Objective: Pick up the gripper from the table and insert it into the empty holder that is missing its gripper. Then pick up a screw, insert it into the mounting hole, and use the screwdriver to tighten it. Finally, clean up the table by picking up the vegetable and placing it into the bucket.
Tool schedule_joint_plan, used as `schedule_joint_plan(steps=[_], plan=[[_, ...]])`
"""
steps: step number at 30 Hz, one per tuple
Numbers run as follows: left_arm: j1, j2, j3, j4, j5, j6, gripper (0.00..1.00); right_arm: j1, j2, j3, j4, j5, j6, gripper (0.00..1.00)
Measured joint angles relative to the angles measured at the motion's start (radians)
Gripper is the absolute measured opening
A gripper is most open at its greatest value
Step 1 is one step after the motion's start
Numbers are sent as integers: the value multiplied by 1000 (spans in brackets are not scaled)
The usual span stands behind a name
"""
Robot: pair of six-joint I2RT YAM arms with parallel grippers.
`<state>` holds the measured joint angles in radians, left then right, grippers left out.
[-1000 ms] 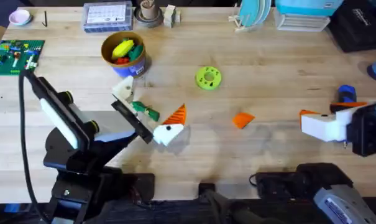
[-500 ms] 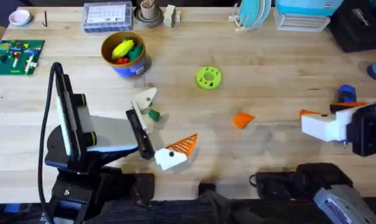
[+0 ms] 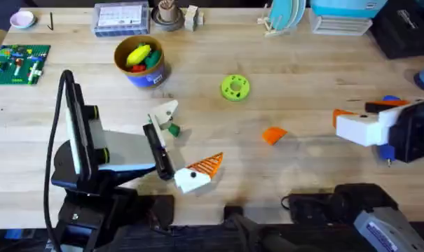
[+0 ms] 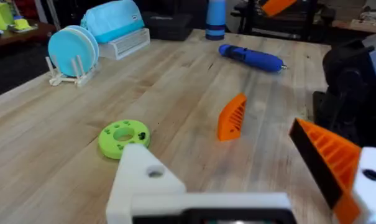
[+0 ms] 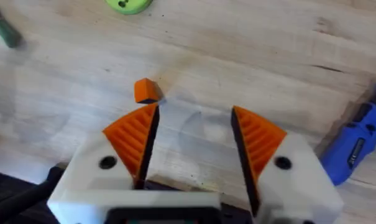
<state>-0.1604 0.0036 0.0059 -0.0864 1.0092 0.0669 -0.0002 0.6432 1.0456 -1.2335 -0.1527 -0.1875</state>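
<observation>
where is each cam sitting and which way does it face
overhead: above the arm bases, looking down and forward over the table; both arms show, with the left gripper and right gripper.
left wrist: on the left arm, facing the loose orange gripper and the screwdriver; its plain white holder sits in the foreground.
right wrist: on the right arm, looking down past its open orange pads.
shared: the green ring disc and the orange gripper appear in all three views.

Even, bright overhead light washes my table (image 3: 303, 98), shadows soft and faint (no harsh glare); my own fingers (image 4: 144, 186) blur close to the wrist lenses.
</observation>
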Motion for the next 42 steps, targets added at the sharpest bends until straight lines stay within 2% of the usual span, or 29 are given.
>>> schedule_joint_plan(steps=[7, 14, 19, 24, 33, 42], plan=[[0, 0, 0, -4, 0, 0, 993, 67, 190, 1, -72, -75, 10, 752], [0, 0, 0, -4, 0, 0, 993, 250, 449, 1, -70, -96, 57, 752], [0, 0, 0, -5, 0, 0, 993, 274, 612, 1, -60, -96, 87, 755], [0, 0, 0, -5, 0, 0, 993, 320, 639, 1, -16, -76, 136, 756], [0, 0, 0, -5, 1, 0, 994, 522, 639, -94, 141, 79, 259, 755], [0, 0, 0, -5, 1, 0, 993, 535, 639, -148, 213, 134, 293, 753]])
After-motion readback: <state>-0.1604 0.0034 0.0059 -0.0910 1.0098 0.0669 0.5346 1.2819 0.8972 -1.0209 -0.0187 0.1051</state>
